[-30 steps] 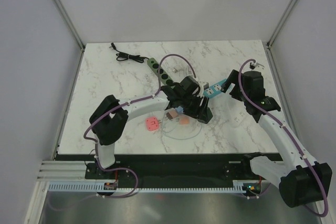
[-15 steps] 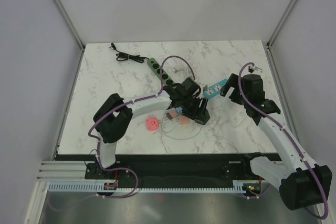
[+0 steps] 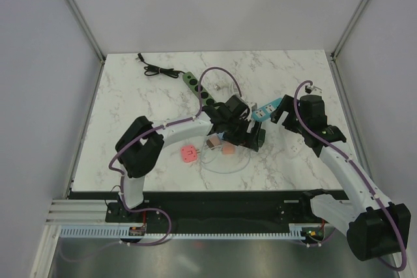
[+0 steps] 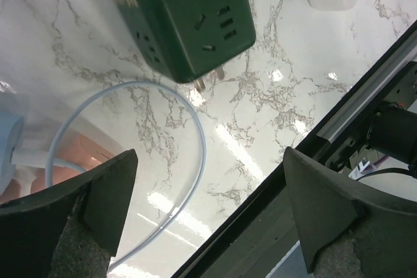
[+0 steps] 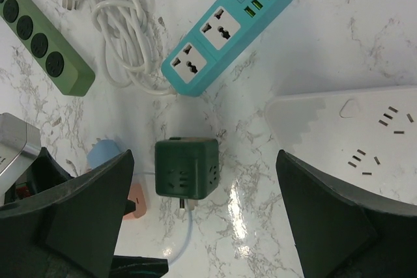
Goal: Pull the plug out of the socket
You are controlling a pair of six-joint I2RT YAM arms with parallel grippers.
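Observation:
A dark green cube plug lies on the marble with its metal prongs bare, free of the teal socket strip just beyond it. In the top view the cube sits below the teal strip. My left gripper is open with nothing between its fingers, and the cube rests just past the fingertips. The left gripper is right beside the cube. My right gripper hovers open above the cube and holds nothing. It hangs beside the teal strip's right end.
A green power strip and a coiled white cord lie at the back left. A white power strip is to the right. A light blue plug, a pink plug and a thin pale cable lie nearby. The table's front rail is close.
My left gripper has opened and let go of the green cube, which now rests on the table. The right arm has shifted a little toward the centre.

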